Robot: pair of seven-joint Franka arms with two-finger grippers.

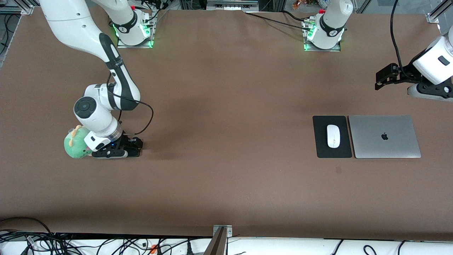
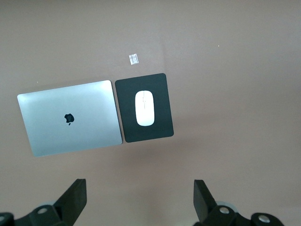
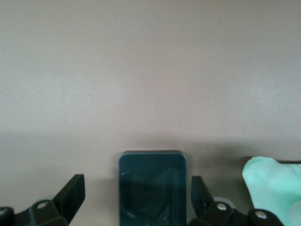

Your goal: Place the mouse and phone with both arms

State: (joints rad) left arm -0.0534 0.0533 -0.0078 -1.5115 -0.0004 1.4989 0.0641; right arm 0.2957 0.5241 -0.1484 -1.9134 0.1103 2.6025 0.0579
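Two arms work this brown table (image 1: 226, 106), and the front view runs from the right arm's end to the left arm's end. First comes a green plush toy (image 1: 76, 143), lying on the table toward the right arm's end. Just beside it, the right gripper (image 1: 118, 150) is down low above the table surface, its arm bending down from the base at the top of the view. In the right wrist view the right gripper (image 3: 136, 197) has its fingers (image 3: 70, 193) spread wide, and the phone (image 3: 152, 188) lies flat on the table between them, dark and glossy; one finger stands close by the phone's edge, but does not touch it. A pale green edge of the plush toy (image 3: 273, 188) shows beside the gripper there.

Toward the left arm's end lies the mouse pad (image 1: 332, 136), black and flat, with the mouse (image 1: 333, 136) resting on its middle. A closed silver laptop (image 1: 384, 136) sits just beside the pad, nearest the table's end. The left gripper (image 1: 384, 76) hangs high in the air over bare table near that end. The left wrist view shows the left gripper (image 2: 140, 202) with fingers (image 2: 73, 200) wide apart and holding nothing, looking down on the mouse (image 2: 145, 108), the mouse pad (image 2: 160, 132) and the laptop (image 2: 70, 117).
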